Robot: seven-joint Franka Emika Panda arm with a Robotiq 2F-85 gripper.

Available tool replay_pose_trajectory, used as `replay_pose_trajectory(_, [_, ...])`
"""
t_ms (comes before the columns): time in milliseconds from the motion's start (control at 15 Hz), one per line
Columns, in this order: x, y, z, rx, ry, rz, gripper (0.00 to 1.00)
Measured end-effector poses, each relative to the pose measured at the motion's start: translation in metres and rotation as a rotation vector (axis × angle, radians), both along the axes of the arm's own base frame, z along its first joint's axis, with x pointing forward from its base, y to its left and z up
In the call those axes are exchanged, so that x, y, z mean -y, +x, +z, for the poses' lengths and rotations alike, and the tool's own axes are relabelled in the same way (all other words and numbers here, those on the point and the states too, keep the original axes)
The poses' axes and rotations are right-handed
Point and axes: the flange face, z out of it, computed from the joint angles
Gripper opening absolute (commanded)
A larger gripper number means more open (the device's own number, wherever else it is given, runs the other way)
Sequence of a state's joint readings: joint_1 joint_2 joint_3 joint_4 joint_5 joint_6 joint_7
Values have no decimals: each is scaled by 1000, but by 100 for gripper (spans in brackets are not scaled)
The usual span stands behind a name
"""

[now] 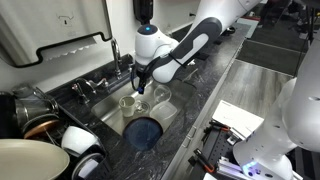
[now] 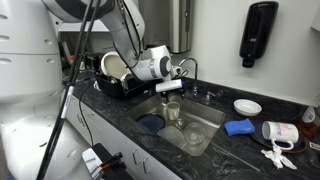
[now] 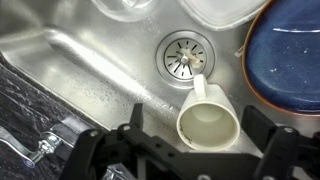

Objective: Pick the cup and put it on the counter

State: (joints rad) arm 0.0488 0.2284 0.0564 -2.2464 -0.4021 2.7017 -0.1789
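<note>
The cream cup [image 3: 205,122] stands upright in the steel sink [image 3: 90,70], its mouth toward the wrist camera and its handle pointing at the drain [image 3: 185,55]. My gripper [image 3: 195,125] is open, with both fingers well above the cup. In both exterior views the gripper [image 1: 140,88] [image 2: 171,96] hangs above the sink and the cup is visible below it. The black speckled counter [image 1: 215,75] [image 2: 240,145] runs around the sink.
A blue plate [image 3: 290,50] [image 1: 145,131] lies in the sink beside the cup. Clear glassware [image 3: 135,8] and a white dish [image 3: 220,10] lie past the drain. The faucet [image 1: 115,55] stands behind. A dish rack [image 2: 115,70] holds plates. A white bowl [image 2: 247,106] sits on the counter.
</note>
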Motion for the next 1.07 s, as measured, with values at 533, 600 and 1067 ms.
replay_pose_trajectory(533, [16,11,-67,138,177,339,100])
replay_pose_trajectory(600, [15,11,-72,142,202,379,100])
replay_pose_trajectory(1067, [38,15,-74,54,393,555,100])
